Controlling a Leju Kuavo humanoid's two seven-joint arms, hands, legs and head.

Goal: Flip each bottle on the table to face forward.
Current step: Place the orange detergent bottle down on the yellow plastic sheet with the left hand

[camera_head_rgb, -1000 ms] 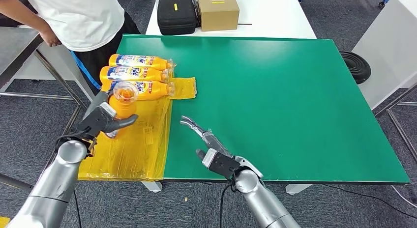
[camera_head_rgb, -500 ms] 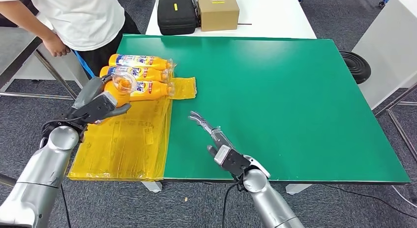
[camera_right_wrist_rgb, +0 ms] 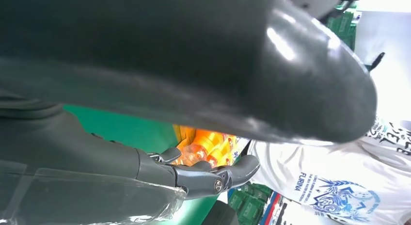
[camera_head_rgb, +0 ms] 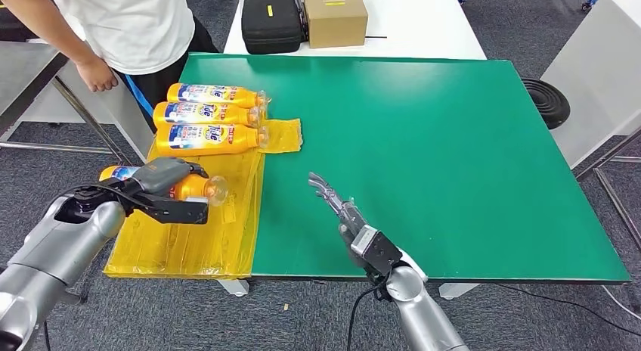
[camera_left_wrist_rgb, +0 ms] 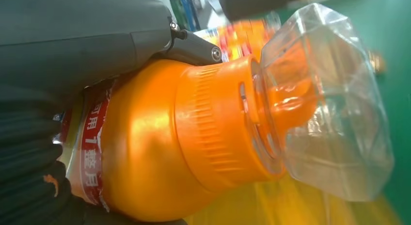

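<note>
My left hand (camera_head_rgb: pixel 162 188) grips an orange bottle (camera_head_rgb: pixel 185 187) with a clear cap, held lying sideways just above the yellow plastic sheet (camera_head_rgb: pixel 204 230), cap toward the table's middle. The left wrist view shows the same bottle (camera_left_wrist_rgb: pixel 184 137) up close with my fingers (camera_left_wrist_rgb: pixel 87 40) wrapped over it. Three more orange bottles (camera_head_rgb: pixel 215 94) (camera_head_rgb: pixel 205 113) (camera_head_rgb: pixel 212 138) lie side by side at the sheet's far end, labels up. My right hand (camera_head_rgb: pixel 336 203) hovers open over the green table (camera_head_rgb: pixel 453 139), fingers stretched forward and holding nothing; its fingers (camera_right_wrist_rgb: pixel 203 179) appear in the right wrist view.
A person in a white shirt (camera_head_rgb: pixel 136 26) stands at the table's far left corner, one hand (camera_head_rgb: pixel 97 75) hanging near the bottles. A black case (camera_head_rgb: pixel 270 22) and a cardboard box (camera_head_rgb: pixel 335 14) sit on the white table behind.
My left hand has turned the bottle from upright to lying sideways and lowered it toward the sheet. My right hand has drifted a little to the right and forward.
</note>
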